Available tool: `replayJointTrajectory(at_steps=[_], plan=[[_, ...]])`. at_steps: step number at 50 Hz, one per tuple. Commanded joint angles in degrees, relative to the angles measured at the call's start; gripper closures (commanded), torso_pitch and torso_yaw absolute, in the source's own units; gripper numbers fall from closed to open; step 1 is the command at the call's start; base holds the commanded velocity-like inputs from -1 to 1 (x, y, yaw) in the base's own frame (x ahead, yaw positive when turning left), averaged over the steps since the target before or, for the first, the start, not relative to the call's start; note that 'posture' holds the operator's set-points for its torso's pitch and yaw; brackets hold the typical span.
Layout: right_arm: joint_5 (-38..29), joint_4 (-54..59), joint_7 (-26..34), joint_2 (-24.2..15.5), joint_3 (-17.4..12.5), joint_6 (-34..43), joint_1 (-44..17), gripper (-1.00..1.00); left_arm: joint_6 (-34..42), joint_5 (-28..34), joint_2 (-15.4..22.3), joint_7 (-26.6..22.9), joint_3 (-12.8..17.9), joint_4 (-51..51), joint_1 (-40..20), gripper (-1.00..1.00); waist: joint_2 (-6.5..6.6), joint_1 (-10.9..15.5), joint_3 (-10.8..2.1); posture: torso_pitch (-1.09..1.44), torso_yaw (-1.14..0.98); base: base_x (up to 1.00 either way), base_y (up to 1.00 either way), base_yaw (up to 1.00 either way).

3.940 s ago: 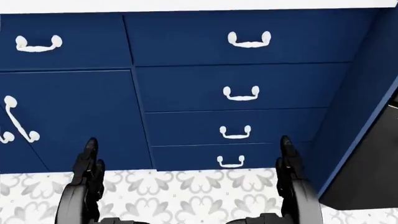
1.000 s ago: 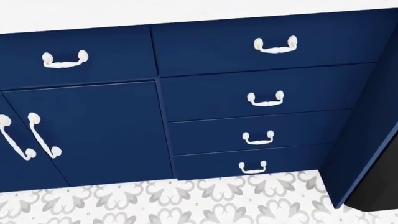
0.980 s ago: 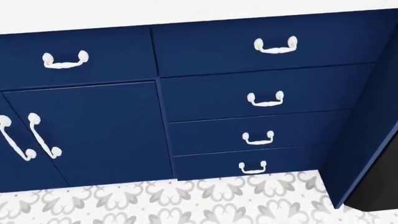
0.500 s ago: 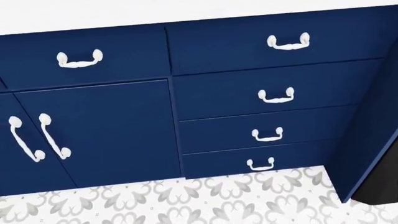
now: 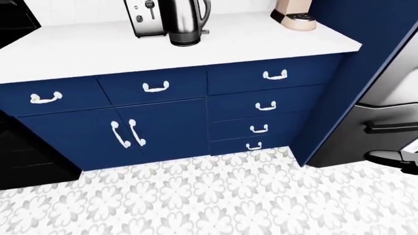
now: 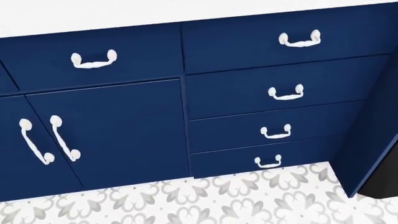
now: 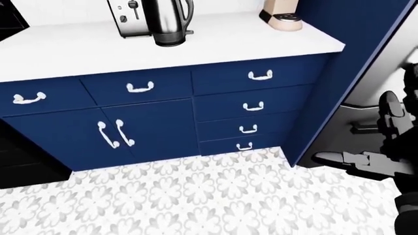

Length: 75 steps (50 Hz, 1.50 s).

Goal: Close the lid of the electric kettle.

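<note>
The robot's black right hand (image 7: 385,159) shows at the right edge of the right-eye view, fingers spread and loose, holding nothing, low over the grey flower-pattern floor (image 7: 196,196). The left hand is out of sight. The floor has lots of free room. Past it stands the dark blue cabinet with white handles (image 6: 124,135), under a white countertop (image 5: 98,54). The shiny steel electric kettle (image 5: 184,22) stands upright on it, near the top edge, just beside a silver toaster (image 5: 143,17). The kettle's top is cut off, so its lid cannot be seen.
</note>
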Motion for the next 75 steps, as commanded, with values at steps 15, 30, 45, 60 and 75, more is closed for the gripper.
replayJointTrajectory(at_steps=[15, 30, 45, 60, 75], plan=[[-0.7, -1.3, -0.3, -1.2, -1.4, -2.0, -0.8, -1.0, -1.9, 0.3, 1.1, -0.3, 0.2, -1.5, -0.8, -1.0, -5.35, -0.4, -1.51, 0.0, 0.0, 0.0, 0.18, 0.0], [-1.0, -1.2, -0.2, -1.2, -1.5, -2.0, -0.8, -1.0, -2.2, 1.3, 0.6, -0.9, -0.2, -1.5, -0.9, -1.0, -1.66, -0.2, -1.01, 0.0, 0.0, 0.0, 0.18, 0.0], [-1.0, -1.2, -0.1, -1.0, -1.4, -2.3, -0.8, -1.0, -2.0, 1.1, 0.7, -0.9, 0.0, -1.6, -0.8, -1.0, -2.72, -1.2, 0.3, 0.0, 0.0, 0.0, 0.16, 0.0], [0.7, -0.8, -1.7, -1.0, -1.2, -2.8, -1.1, -1.0, -1.8, 1.4, 0.5, -1.0, -0.2, -1.8, -0.9, -1.0, -3.56, -0.3, -0.17, 0.0, 0.0, 0.0, 0.0, 0.0], [0.9, -0.6, -2.4, -1.3, -0.8, -1.4, -1.3, -1.0, -2.0, 1.8, 0.1, -1.4, -0.6, -1.6, -0.9, -1.0, -2.25, -0.1, -0.8, 0.0, 0.0, 0.04, 0.0, 0.0]])
